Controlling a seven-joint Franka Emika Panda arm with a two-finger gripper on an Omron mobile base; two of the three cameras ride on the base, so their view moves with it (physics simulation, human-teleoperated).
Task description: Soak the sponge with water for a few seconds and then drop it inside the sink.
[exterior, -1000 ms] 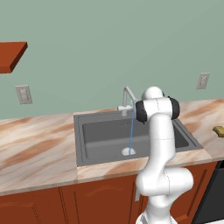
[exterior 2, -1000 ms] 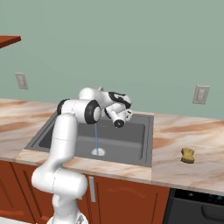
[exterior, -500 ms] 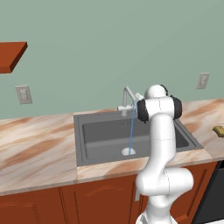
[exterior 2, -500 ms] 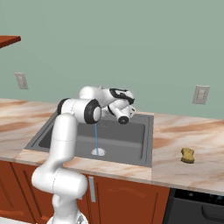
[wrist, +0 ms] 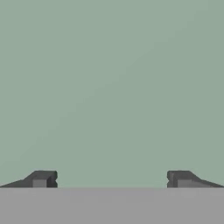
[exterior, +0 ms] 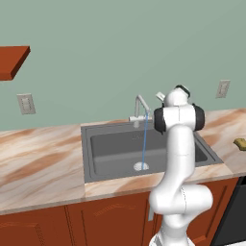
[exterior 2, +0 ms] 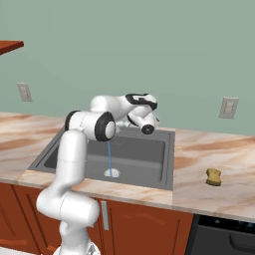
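A: Gripper (wrist: 112, 179) — jaws spread wide, nothing between the fingertips (wrist: 41, 179). It faces plain green wall.

B: Sponge?

A: The sponge (exterior 2: 213, 177) lies on the counter (exterior 2: 209, 149), well off to the hand's side and below it, past the sink (exterior 2: 168, 164) rim. Not touched.

B: Water?

A: The water (exterior 2: 108, 157) is running — a thin stream from the faucet (exterior: 140, 104) to the drain (exterior 2: 111, 173), under the arm.

B: Risks?

A: The sponge is small next to the gripper, so a slightly off descent could nudge it along the counter or pinch an edge. Also, swinging over from this pose, the arm could clip the faucet since it sits near the wrist.
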